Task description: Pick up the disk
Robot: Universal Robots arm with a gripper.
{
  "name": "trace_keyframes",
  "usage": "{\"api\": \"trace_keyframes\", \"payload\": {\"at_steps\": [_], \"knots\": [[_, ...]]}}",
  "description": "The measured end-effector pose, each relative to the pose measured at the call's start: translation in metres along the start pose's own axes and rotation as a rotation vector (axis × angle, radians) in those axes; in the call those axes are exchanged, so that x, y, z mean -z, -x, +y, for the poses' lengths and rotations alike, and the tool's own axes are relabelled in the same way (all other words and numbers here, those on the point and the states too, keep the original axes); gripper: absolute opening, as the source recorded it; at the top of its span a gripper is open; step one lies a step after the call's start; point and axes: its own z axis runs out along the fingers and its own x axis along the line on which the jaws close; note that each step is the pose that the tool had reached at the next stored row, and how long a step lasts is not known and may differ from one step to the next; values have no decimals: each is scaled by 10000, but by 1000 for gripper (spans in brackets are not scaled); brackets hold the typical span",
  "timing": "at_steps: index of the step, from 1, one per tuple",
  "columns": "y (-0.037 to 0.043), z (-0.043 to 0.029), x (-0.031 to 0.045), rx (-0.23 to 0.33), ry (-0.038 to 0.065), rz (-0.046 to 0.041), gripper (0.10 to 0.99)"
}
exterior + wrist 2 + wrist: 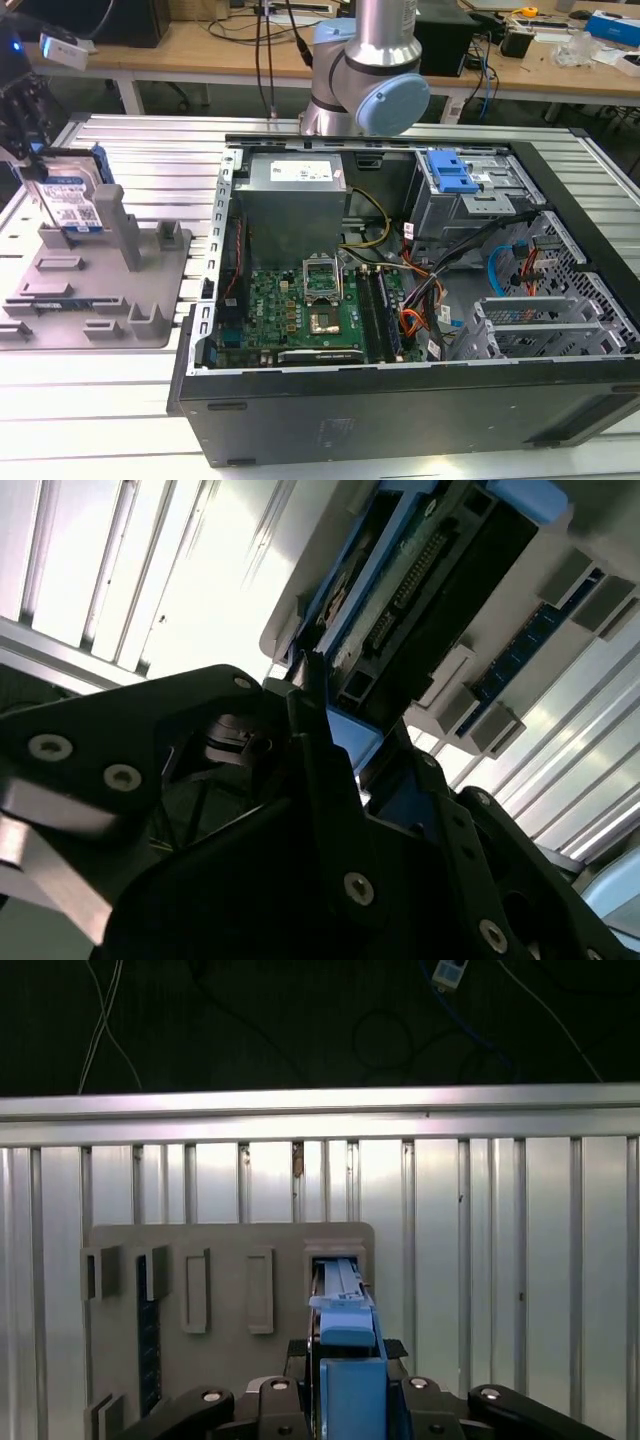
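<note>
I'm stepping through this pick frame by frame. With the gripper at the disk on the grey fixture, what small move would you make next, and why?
Probably a short, straight lift. The gripper appears closed on the disk, which stands upright in the grey fixture beside a post; rising straight should keep its blue rail from catching.

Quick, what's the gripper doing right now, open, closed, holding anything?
Gripper: closed on the disk, which stands upright at the grey fixture.
</note>
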Motion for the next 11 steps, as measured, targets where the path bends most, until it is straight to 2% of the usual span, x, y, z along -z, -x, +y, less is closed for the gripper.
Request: {"api": "trace_keyframes", "payload": {"at_steps": [4,7,11], "knots": [[-13,1,224,-1,-1,0,365],[-26,1,450,-1,-1,0,365],[-37,2,655,0,-1,0,365]]}}
